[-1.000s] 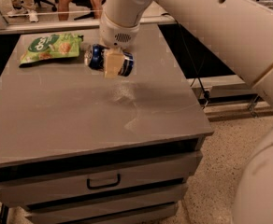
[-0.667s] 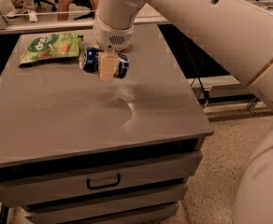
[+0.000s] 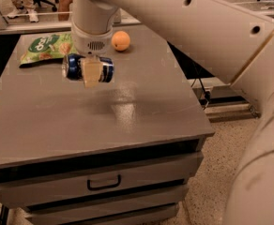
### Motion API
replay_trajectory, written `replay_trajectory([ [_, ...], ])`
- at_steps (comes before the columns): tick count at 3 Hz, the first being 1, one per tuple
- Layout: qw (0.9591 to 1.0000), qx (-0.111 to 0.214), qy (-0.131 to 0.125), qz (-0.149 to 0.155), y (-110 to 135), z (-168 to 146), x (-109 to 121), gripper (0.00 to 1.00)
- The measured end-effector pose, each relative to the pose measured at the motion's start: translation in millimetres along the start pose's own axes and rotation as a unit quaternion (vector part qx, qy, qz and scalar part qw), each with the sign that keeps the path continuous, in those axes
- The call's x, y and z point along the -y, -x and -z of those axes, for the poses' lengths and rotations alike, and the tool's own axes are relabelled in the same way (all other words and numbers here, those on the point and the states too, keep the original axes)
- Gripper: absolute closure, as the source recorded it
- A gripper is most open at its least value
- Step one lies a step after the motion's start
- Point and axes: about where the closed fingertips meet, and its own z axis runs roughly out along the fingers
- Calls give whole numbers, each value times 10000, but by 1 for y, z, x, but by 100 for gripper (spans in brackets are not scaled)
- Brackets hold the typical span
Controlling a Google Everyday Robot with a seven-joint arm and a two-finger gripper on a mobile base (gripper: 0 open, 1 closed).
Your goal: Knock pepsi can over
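We are looking at the hand [image 3: 92, 76] hanging over the far middle part of the grey tabletop [image 3: 141, 121], its pale fingers gripping the pepsi can [image 3: 73, 67]. The can is lying on its side between them, one end facing left; it is held clear of the tabletop. Just beyond it, a green snack bag [image 3: 45, 47] is lying to the far left and an orange fruit [image 3: 121, 41] is sitting to the right. The white arm [image 3: 184, 20] is stretching in from the right.
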Motion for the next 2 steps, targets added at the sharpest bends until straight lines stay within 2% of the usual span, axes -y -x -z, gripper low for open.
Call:
replay_trajectory([
  [2,9977,-641,6,235,7,-12,-4,100],
])
